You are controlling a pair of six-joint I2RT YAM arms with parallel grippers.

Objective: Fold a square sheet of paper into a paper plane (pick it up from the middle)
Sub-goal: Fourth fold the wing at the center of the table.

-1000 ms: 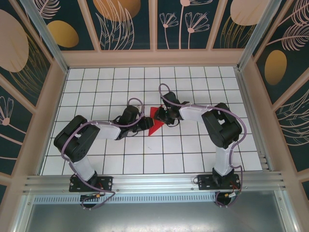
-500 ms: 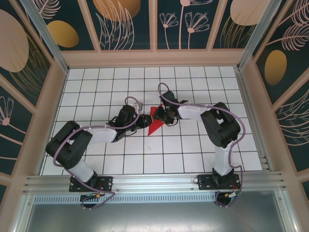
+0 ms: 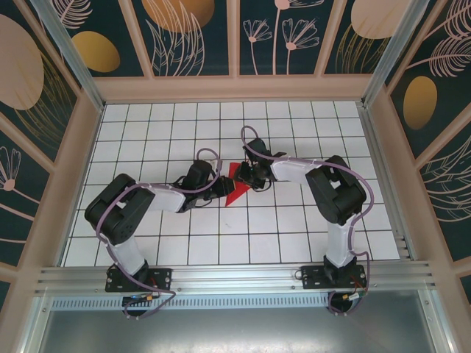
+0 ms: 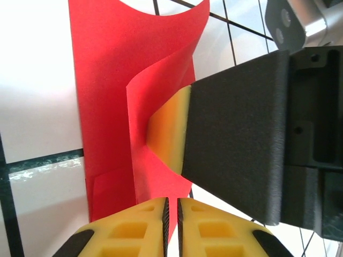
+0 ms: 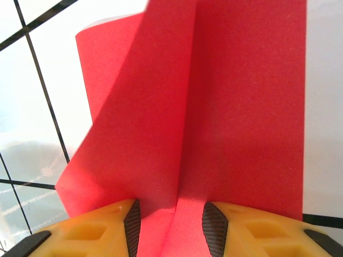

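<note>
The square sheet of paper (image 3: 234,195) is a creased red shape on the white grid table, between both grippers. My left gripper (image 3: 219,187) reaches it from the left. In the left wrist view its yellow fingers (image 4: 134,225) stand almost together with nothing caught between the pads of the left gripper (image 4: 172,202). My right gripper (image 3: 246,176) comes from the right, and one of its fingers (image 4: 236,139) presses into a lifted flap. In the right wrist view the right gripper (image 5: 171,210) stands open astride a raised fold of the paper (image 5: 225,96).
The white table (image 3: 294,235) has black grid lines and wooden walls around it. An aluminium rail (image 3: 235,279) runs along the near edge by the arm bases. The two grippers are nearly touching over the paper.
My left jaws have narrowed but are still closing. The left arm's elbow swung outward and came back. The right gripper and the paper have hardly moved.
</note>
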